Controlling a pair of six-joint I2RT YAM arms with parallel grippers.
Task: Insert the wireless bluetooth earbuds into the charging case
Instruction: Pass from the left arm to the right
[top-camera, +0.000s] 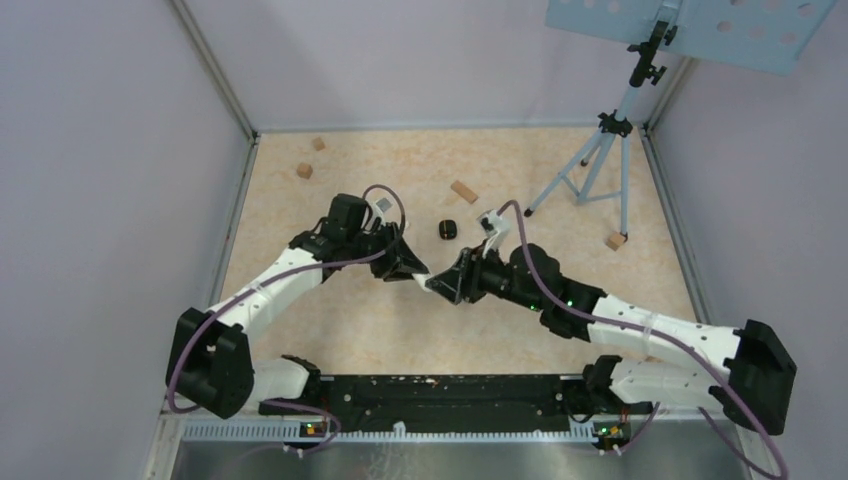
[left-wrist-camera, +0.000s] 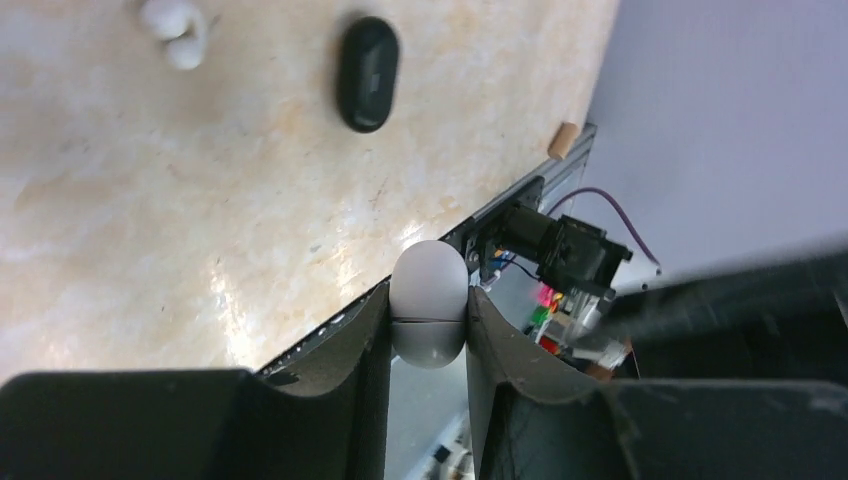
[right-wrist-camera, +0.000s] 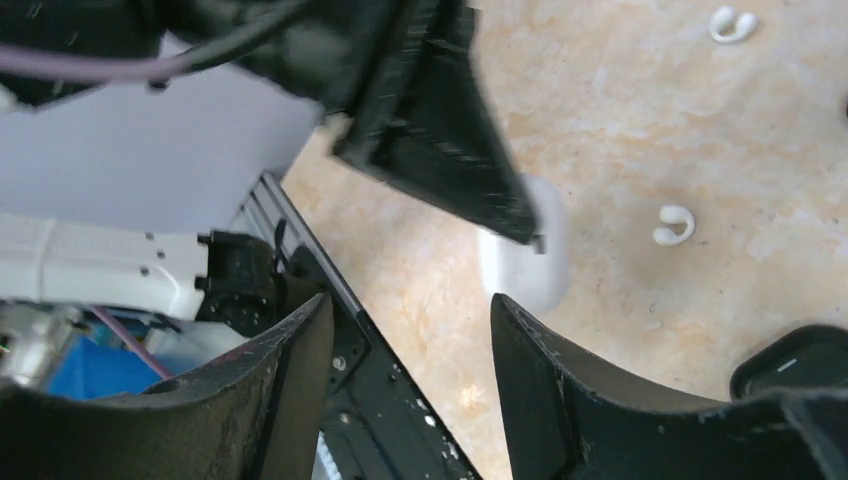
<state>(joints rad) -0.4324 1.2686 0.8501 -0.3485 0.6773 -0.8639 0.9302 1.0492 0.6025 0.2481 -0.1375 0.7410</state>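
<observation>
Here, mid-frame in the top view, the left gripper (left-wrist-camera: 428, 322) is pinching a seemingly closed white charging case (left-wrist-camera: 429, 285), the right gripper (right-wrist-camera: 410, 315) is gaping empty beside it, and two white earbuds (right-wrist-camera: 674, 225) are lying near the middle of the marbled beige table (top-camera: 380, 330) between pale grey walls (top-camera: 100, 150).

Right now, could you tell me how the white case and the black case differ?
The white case is light; the black case is dark. The white case is pinched in the left gripper, raised off the table; the black case lies free on it. Both are smooth oval pebbles and look shut.
</observation>
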